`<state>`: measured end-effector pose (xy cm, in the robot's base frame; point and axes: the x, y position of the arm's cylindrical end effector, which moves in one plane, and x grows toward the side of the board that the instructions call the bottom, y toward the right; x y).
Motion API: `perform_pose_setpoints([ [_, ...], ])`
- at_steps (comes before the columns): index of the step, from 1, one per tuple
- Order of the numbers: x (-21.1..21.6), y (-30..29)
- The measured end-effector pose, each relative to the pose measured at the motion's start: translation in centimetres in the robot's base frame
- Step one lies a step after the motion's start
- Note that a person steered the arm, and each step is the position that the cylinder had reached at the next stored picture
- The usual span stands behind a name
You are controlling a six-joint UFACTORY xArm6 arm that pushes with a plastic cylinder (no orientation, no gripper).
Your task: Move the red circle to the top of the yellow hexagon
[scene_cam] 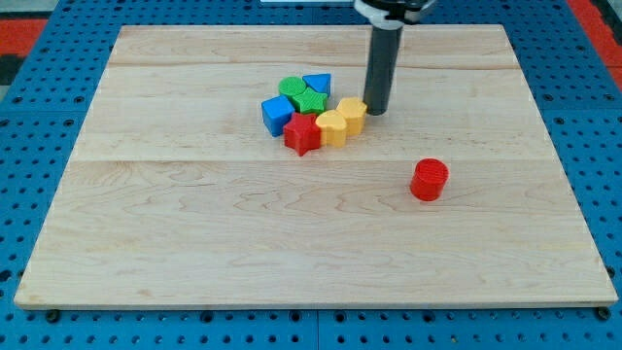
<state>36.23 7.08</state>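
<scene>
Blocks huddle in a cluster on the wooden board point(194, 243); the yellow hexagon point(353, 114) sits at its right edge — my tip point(376, 110) (a bare rod, nothing to open or close) stands just right of it, nearly touching; the red circle point(429, 180) lies alone, well apart, below-right of the hexagon; a yellow block point(331, 126) adjoins the hexagon's left, with a red star beyond it.

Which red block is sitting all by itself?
The red circle, alone toward the view's right. The red star is packed in the cluster.

Upright dark rod from the view's top, my tip point(376, 111) on the board.
</scene>
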Motion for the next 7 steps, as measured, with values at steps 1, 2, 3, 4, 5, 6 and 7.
perform_pose_setpoints([
  [1, 0.1, 5.6],
  [2, 3.8, 13.7],
  [3, 9.9, 16.7],
  [4, 15.8, 13.3],
  [5, 15.4, 8.1],
  [6, 13.7, 6.0],
  [7, 11.5, 6.0],
])
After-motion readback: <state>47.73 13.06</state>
